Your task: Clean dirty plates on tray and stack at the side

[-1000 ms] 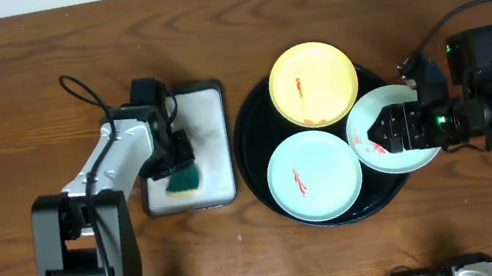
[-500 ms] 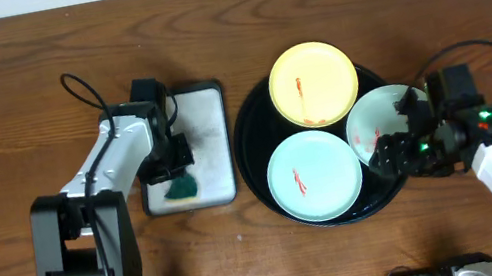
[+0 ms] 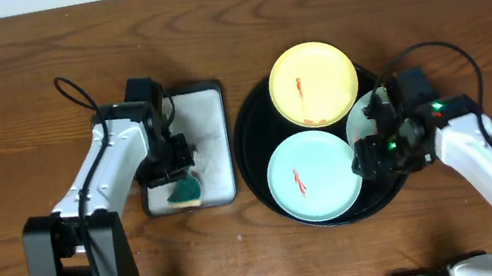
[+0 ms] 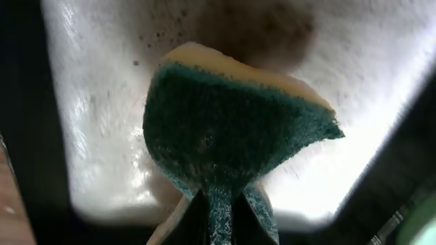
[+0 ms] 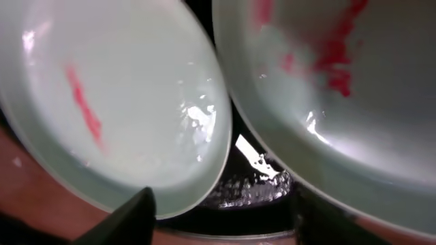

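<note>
The black tray (image 3: pixel 248 117) holds the yellow plate (image 3: pixel 314 83), a front mint plate (image 3: pixel 314 176) and a right mint plate (image 3: pixel 369 116), all with red smears. My right gripper (image 3: pixel 365 157) is open and low over the tray between the two mint plates. In the right wrist view its jaws (image 5: pixel 225 211) straddle the gap of black tray (image 5: pixel 262 187) between the front plate (image 5: pixel 109 116) and the right plate (image 5: pixel 340 88), gripping nothing. My left gripper (image 3: pixel 174 167) is shut on a green and yellow sponge (image 3: pixel 184 189), whose green face fills the left wrist view (image 4: pixel 225 129).
A white rectangular sponge tray (image 3: pixel 208 124) with a black rim lies left of the black tray, under the sponge; its white floor shows in the left wrist view (image 4: pixel 102 102). Brown wooden table (image 3: pixel 16 97) surrounds both. The right arm's cable loops over the table at the right.
My right arm has swung left, bringing its gripper from the right mint plate's outer side to the gap between the mint plates. That plate has not moved. The left gripper has tilted the sponge.
</note>
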Action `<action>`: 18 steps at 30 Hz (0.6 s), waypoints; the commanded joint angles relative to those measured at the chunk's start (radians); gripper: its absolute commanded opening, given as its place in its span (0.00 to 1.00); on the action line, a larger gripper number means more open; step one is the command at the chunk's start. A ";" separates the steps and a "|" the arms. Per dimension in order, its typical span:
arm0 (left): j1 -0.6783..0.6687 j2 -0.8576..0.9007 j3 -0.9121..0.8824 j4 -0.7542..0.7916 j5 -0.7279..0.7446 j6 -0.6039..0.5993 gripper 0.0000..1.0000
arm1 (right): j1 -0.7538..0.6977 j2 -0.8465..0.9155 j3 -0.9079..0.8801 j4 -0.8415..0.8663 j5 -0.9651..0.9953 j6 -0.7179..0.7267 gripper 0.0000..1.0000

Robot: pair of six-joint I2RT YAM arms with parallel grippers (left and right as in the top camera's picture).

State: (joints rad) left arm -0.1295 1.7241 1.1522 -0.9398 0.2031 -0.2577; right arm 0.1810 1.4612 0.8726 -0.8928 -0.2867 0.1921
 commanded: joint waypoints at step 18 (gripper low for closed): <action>-0.320 -0.256 0.110 -0.016 0.075 -0.121 0.08 | 0.069 0.226 -0.005 0.229 0.155 0.202 0.01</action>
State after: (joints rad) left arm -0.3985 1.4406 1.2491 -0.9817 0.2535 -0.3080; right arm 0.2436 1.6745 0.8707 -0.6975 -0.2295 0.3080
